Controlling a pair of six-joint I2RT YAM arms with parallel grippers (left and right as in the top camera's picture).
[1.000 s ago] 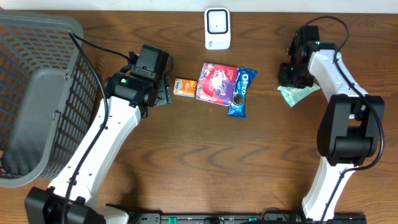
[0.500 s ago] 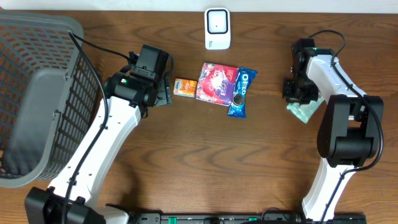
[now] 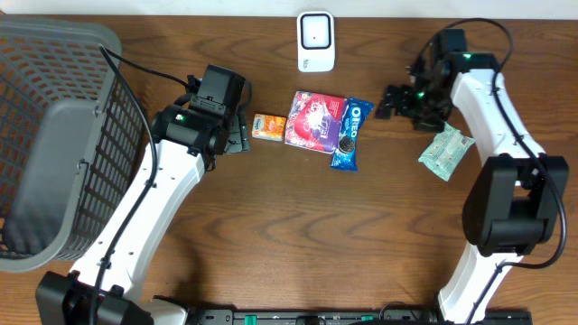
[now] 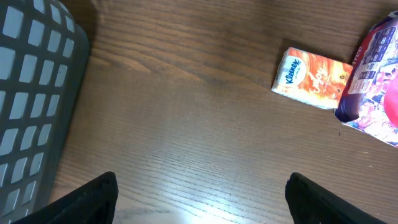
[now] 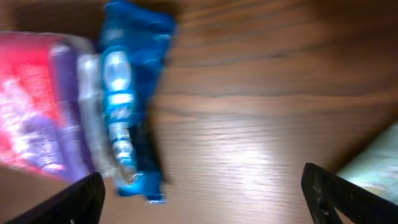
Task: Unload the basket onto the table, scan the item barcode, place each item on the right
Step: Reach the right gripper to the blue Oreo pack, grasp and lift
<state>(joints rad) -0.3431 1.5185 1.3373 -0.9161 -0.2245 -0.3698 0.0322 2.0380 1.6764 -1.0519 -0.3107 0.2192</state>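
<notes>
Oreo pack [image 3: 350, 134]: flat on the table, at the right end of a short row below the scanner, its edge touching the purple packet. It is the row item closest to the right arm, so I judge it the next one to lift.
Table [image 3: 271, 226]: bare wood, with all the items laid flat and within reach of both arms.
Basket [image 3: 54, 54]: stands at the left edge, beside the left arm. It is probably there to take scanned items, though nothing shows inside it.
Left gripper [image 4: 199, 202]: its fingers are spread wide over bare wood with nothing between them. It hangs between the basket and the Kleenex pack, seemingly waiting at its end of the row.
Right gripper [image 5: 211, 205]: its jaws are wide apart and empty, low over the wood just right of the Oreo pack. It looks lined up for a reach to that pack.
Scanner [image 3: 316, 41]: a white unit at the far edge, centred above the row so either arm can bring a barcode to its face.
Purple packet [image 3: 313, 118]: in the middle of the row, overlapped slightly by the Oreo pack.
Green packet [image 3: 445, 152]: alone on the right, well apart from the row. It may be a place for finished items, but I cannot tell.
Kleenex pack [image 4: 314, 78]: at the left end of the row, against the purple packet and nearest the left arm.
</notes>
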